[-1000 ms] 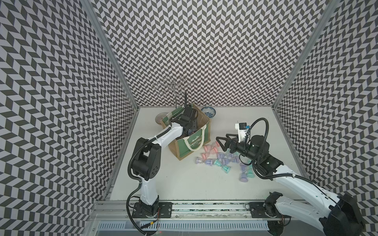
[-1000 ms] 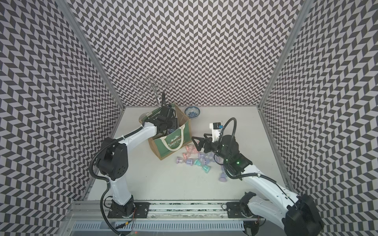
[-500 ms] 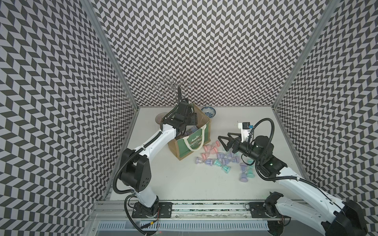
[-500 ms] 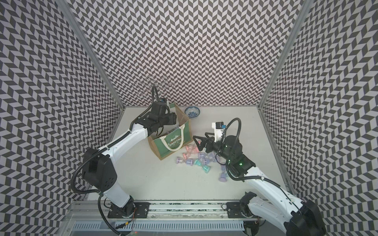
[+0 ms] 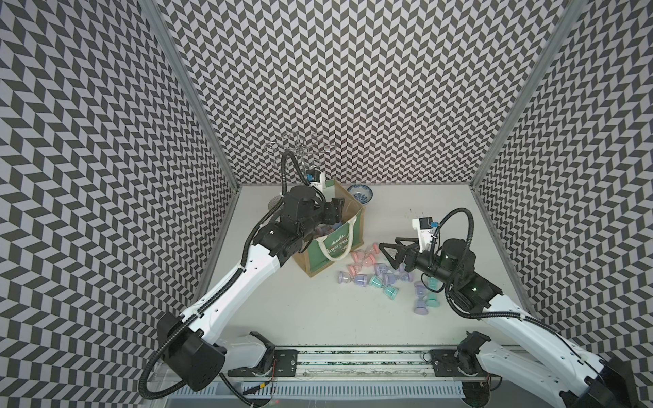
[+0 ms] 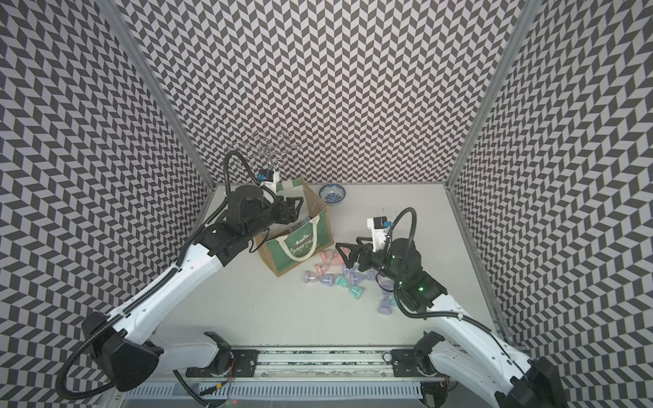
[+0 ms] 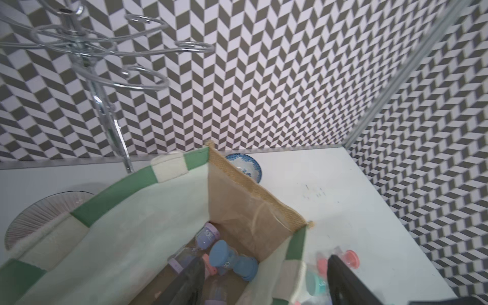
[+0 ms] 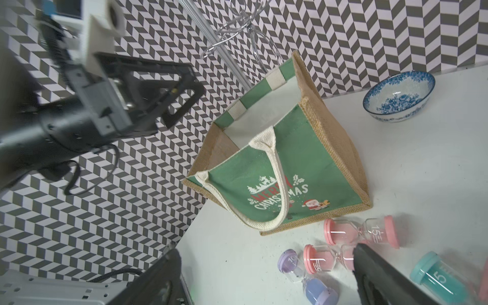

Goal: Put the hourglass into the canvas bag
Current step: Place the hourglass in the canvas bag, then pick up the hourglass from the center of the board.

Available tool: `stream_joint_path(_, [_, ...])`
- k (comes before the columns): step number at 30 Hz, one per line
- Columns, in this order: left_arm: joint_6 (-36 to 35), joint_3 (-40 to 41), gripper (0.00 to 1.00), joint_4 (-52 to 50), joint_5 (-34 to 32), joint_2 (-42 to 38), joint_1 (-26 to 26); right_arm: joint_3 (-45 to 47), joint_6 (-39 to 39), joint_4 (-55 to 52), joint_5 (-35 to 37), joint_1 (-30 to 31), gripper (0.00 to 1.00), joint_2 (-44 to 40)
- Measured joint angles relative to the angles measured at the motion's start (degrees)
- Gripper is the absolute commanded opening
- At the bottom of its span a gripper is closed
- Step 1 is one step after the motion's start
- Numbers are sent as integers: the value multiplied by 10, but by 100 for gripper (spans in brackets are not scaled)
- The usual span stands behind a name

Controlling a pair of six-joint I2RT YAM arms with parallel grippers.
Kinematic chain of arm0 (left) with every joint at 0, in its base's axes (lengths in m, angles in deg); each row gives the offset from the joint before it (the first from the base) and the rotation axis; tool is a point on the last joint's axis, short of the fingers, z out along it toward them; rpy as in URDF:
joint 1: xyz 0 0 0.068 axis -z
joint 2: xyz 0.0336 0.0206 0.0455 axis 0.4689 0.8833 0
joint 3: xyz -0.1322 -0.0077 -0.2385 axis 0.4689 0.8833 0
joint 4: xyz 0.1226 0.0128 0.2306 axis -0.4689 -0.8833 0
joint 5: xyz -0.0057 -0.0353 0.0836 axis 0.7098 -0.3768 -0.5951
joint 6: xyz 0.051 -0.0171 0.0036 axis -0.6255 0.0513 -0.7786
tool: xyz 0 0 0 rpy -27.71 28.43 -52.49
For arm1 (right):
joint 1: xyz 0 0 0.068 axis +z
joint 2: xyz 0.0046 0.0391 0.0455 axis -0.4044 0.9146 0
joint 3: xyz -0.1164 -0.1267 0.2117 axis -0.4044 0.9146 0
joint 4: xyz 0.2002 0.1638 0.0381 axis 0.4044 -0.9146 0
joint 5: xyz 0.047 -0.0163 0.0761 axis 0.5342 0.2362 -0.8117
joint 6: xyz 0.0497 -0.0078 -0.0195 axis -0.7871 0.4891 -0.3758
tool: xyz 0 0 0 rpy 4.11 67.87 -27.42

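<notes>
On the bench [image 5: 318, 318], on the near side of the canvas bag [image 5: 339, 243], loose hourglasses [image 5: 390, 291] in pink, purple and teal lie scattered on their sides. Two pink hourglasses [image 8: 361, 233] lie just beside the bag's green lettered panel. The right claw [image 5: 388, 249] hangs over that scatter, near the bag's near right corner. Its jaws are spread wide with nothing gripped between them. It does not touch the pink one below it.

The bag stands upright with its mouth open, and one rope handle [image 8: 277, 184] is flopped down across the lettered panel. The left claw [image 6: 296, 208] hovers above the bag's mouth, jaws well apart and holding nothing.

Inside the bag, on its floor, a blue hourglass [image 7: 232, 261] lies on its side just beside a purple hourglass [image 7: 208, 235]. Others there are partly hidden by the claw.

Beyond the bag's far right corner sits a blue-and-white bowl [image 5: 360, 193], apart from it. Behind the bag's far side lies a ribbed glass dish [image 7: 45, 211]. A wire rack [image 5: 300, 152] stands there too, against the back wall.
</notes>
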Motion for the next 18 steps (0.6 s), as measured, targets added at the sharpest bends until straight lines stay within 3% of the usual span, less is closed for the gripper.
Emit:
stream_joint_path(12, [9,92,76,-8,0,-57,170,77,-5,-42,0,-2,99,-39])
stream_joint_path(18, [16,156,76,-9,9,-43,188,115,-20,-41,1,-3,99,-53])
